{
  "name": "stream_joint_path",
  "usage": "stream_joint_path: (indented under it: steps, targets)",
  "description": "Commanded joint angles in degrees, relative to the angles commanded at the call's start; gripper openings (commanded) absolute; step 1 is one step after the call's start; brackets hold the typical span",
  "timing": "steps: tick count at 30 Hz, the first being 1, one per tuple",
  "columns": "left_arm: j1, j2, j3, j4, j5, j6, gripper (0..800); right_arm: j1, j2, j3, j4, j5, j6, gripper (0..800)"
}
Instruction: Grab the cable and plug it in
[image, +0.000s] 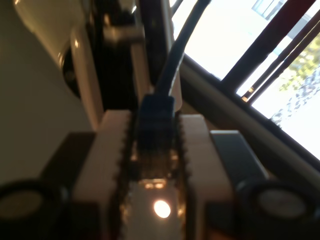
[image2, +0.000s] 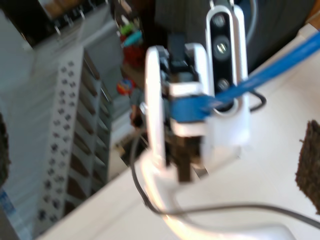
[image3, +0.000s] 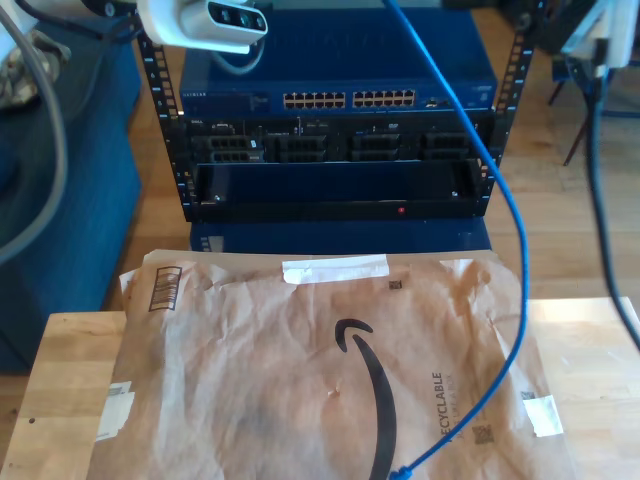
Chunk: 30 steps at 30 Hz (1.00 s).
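The cable (image: 172, 55) is thin and bright blue. My first gripper (image: 155, 122) is shut on its blue plug end, and the cable runs away from the jaws toward a bright window. From the second wrist view I see the same white first gripper (image2: 182, 107) clamped on the cable (image2: 280, 67). The dark pads (image2: 309, 155) of my second gripper (image2: 155, 160) stand wide apart at the picture's edges, open, with nothing gripped. In the exterior view the cable (image3: 515, 250) hangs from the top edge, and its free plug (image3: 400, 472) rests on brown paper.
A blue network switch (image3: 350, 100) with rows of ports sits in a black rack (image3: 340, 180) behind the wooden table (image3: 60, 400). A brown paper mailer (image3: 320, 370) covers the table. A white wrist camera (image3: 225, 25) hangs at the exterior view's upper left. A thick black cable (image3: 598, 200) hangs at that view's right.
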Motion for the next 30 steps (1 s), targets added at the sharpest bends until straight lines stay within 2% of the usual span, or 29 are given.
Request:
stream_joint_path:
  steps: [9, 15, 23, 26, 30]
  targets:
    - [0.0, 0.09, 0.7, -0.18, 0.62, -0.09, 34, 5.89, -0.09, 4.84, -0.09, -8.09, -5.63, 796]
    - [0.35, 0.09, 0.97, -0.18, 0.7, -0.09, 36, 6.51, -0.09, 6.15, 0.0, -10.73, -5.98, 791]
    - [0.35, 0.0, 1.23, -0.88, 1.58, -0.09, 36, 6.77, -0.09, 6.42, 0.44, -12.04, -5.8, 645]
    - [0.35, 0.0, 1.23, -0.88, 1.58, -0.09, 45, 6.77, 0.0, 6.42, 3.87, -12.04, -5.89, 506]
    - [0.35, -0.09, 1.23, -0.97, 1.93, 0.0, 46, 6.77, 0.09, 6.42, 4.66, -12.04, -5.89, 498]
